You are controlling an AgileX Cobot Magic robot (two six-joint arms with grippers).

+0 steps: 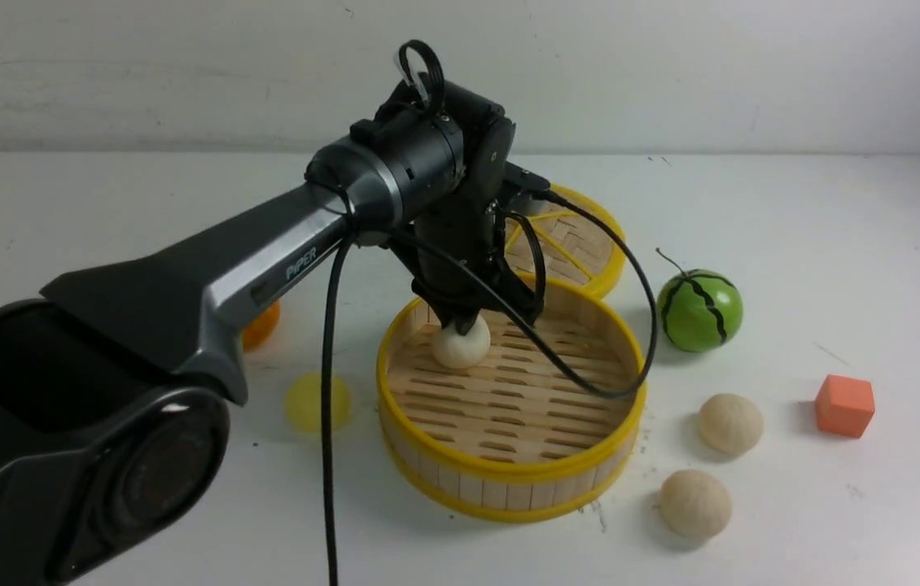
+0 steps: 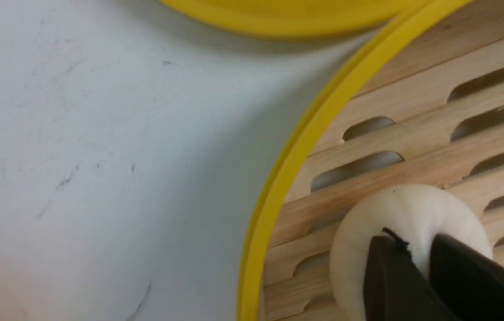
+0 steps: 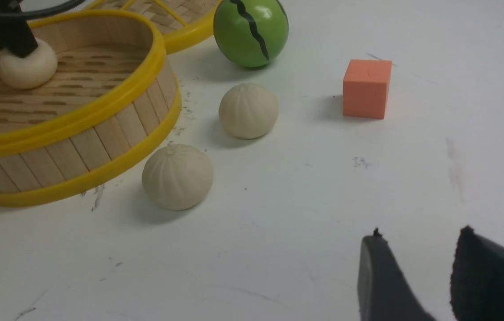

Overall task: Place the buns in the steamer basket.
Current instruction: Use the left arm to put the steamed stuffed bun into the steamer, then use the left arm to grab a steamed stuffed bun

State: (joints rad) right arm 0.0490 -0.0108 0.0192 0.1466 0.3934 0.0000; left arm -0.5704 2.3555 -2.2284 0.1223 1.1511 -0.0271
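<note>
The steamer basket (image 1: 509, 472) stands mid-table; its rim also shows in the left wrist view (image 2: 287, 160) and the right wrist view (image 3: 78, 116). My left gripper (image 1: 460, 321) reaches down into it and is shut on a cream-white bun (image 1: 460, 348) at the slatted floor, near the far-left wall. In the left wrist view the fingers (image 2: 412, 240) pinch the bun (image 2: 394, 209). Two pleated buns (image 1: 730, 423) (image 1: 695, 503) lie right of the basket. The pale yellow bun (image 1: 309, 401) lies left of it. My right gripper (image 3: 420, 236) is open and empty over bare table.
The woven lid (image 1: 582, 244) lies behind the basket. A green watermelon ball (image 1: 700, 311) and an orange cube (image 1: 844, 405) sit to the right. The orange fruit (image 1: 263, 325) peeks out behind my left arm. The arm's cable hangs across the basket.
</note>
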